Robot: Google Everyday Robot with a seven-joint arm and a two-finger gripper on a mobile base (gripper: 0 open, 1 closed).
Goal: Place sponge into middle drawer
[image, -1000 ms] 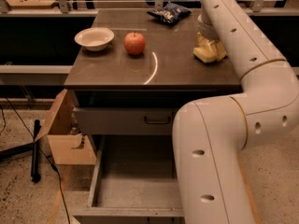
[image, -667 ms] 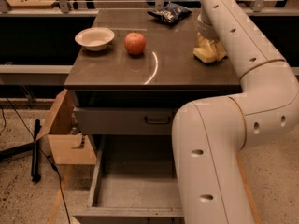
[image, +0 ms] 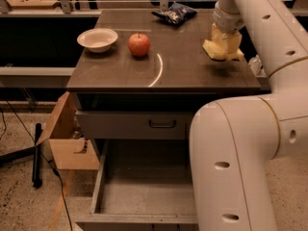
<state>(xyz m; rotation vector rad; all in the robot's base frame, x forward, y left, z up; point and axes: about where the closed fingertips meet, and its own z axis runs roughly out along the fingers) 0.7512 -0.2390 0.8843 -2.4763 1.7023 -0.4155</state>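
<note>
The gripper [image: 225, 36] and the sponge [image: 215, 51] have shifted a little toward the right edge of the cabinet [image: 110, 76] since a second ago. The apple [image: 139, 44], the bowl [image: 97, 39] and the bag [image: 174, 13] have not moved.

The gripper hangs over the cabinet top near its right edge, toward the front. Its cream fingers are closed on the sponge from above. The sponge seems to sit just clear of the top, with a dark shadow under it.

There is one sponge, pale yellow. There is one red apple, near the middle of the cabinet top, and one white bowl at the top's left side. One dark, crinkled snack bag lies at the back of the top. Its print cannot be read, and no other writing shows anywhere.

Two drawers show in the cabinet. The upper drawer [image: 120, 125] is shut and carries one small dark handle [image: 162, 124]. The middle drawer [image: 144, 196] is pulled out below it, its grey floor bare, well below the sponge. The arm [image: 240, 167] covers the right part of this drawer.

One open cardboard box [image: 67, 150] stands on the floor against the cabinet's left side. One dark pole [image: 36, 155] lies left of the box.
</note>
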